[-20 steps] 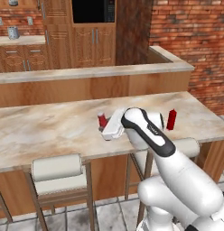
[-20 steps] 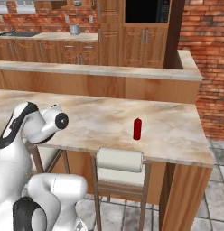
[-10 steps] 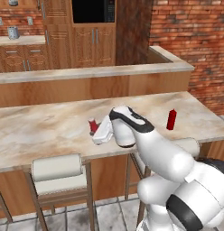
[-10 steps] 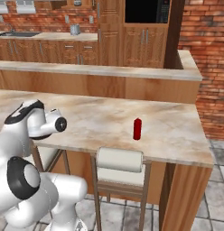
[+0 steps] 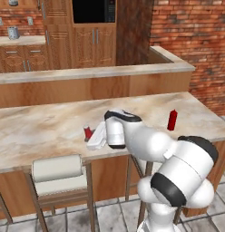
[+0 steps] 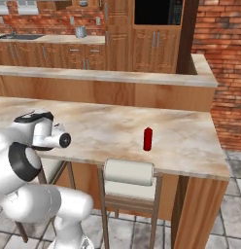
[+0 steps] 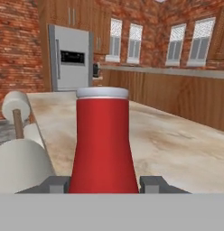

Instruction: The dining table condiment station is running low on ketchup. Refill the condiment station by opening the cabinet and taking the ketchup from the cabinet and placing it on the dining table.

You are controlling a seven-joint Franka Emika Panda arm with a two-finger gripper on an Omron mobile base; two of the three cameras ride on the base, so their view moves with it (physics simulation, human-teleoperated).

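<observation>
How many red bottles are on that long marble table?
2. One small red bottle with a pale cap stands upright between the gripper fingers, near the table's front edge. Another red bottle stands alone toward the right end of the beige marble table. None seems hidden.

ketchup [image 5: 88,132] base maybe behind claw [image 5: 95,141]

Light is even and soft across all three views, bright enough with no harsh glare. Shadows are faint: a thin dark patch sits under a second red bottle [image 6: 147,139] on the dining table [image 5: 46,127]. Rendering is sharp, no motion blur; textures look coarse and slightly pixelated, the ketchup [image 7: 103,144] flatly shaded
</observation>
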